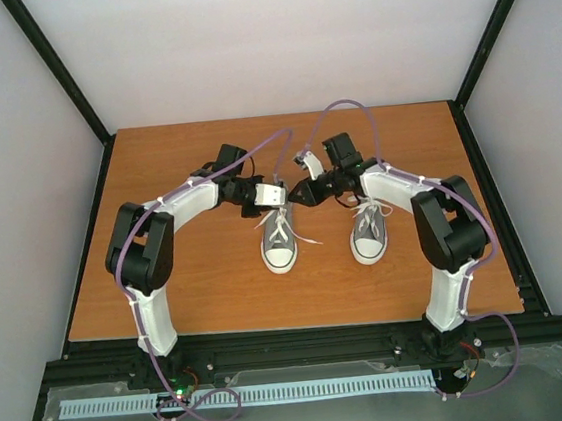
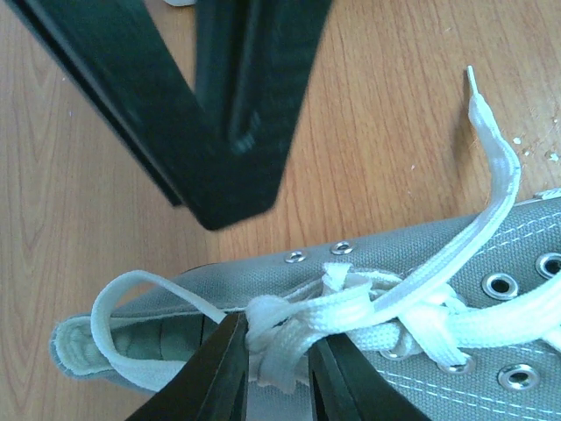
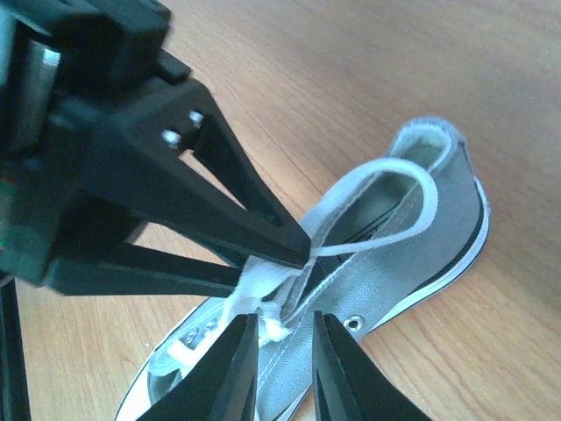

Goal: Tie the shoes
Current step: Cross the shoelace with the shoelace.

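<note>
Two grey sneakers with white toe caps stand side by side, the left shoe [image 1: 278, 246] and the right shoe [image 1: 369, 233]. Both grippers meet over the left shoe's ankle opening. My left gripper [image 2: 279, 360] is shut on a bunch of the white lace [image 2: 351, 320] at the top eyelets of this shoe [image 2: 421, 254]. A lace loop [image 3: 421, 189] arcs over the shoe's opening. My right gripper [image 3: 285, 351] hovers just above the same shoe [image 3: 394, 263], jaws slightly apart, with only a lace scrap near one finger. The left gripper's fingers [image 3: 254, 215] cross right in front of it.
One free lace end [image 2: 495, 158] lies on the wooden table [image 1: 189, 291] beside the shoe. The right shoe's laces are tied in a bow. Black frame rails and grey walls border the table. The right gripper's fingers [image 2: 232, 175] hang close over the left gripper.
</note>
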`<state>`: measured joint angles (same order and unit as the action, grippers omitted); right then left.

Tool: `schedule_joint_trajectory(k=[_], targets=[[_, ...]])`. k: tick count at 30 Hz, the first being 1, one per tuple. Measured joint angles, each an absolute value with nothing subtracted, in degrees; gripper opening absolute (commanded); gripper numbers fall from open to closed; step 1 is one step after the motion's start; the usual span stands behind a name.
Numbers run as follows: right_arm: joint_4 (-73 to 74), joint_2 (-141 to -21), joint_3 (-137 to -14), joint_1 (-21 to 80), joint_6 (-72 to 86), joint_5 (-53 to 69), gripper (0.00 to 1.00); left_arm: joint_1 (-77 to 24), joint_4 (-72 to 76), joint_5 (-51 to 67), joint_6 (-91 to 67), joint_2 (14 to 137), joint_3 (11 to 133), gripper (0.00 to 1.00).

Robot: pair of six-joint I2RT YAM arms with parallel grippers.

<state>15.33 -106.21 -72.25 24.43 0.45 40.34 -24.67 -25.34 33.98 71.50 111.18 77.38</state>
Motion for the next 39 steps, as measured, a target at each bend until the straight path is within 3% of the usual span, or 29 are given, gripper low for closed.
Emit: schedule_joint_trajectory(k=[13,26,28,34,39], targets=[[11.49,-112.95,-73.28,25.54,2.98,45.71,0.18,-24.67,-25.34,34.0,70.48,111.18,77.43,0.23],[12.32,-116.25,-76.79,25.71,2.37,50.46,0.26,-24.47,-26.09,33.12,69.69,111.18,77.43,0.26],[12.49,-116.51,-76.79,25.71,2.37,50.89,0.24,-24.47,-26.41,33.08,69.43,111.18,77.43,0.27],[13.23,-116.79,-77.12,25.71,1.65,52.47,0.04,-24.47,-26.59,32.97,68.05,111.18,77.43,0.27],[13.32,-115.92,-76.27,25.89,1.54,51.59,0.03,-24.49,-26.39,32.69,67.48,111.18,77.43,0.33]])
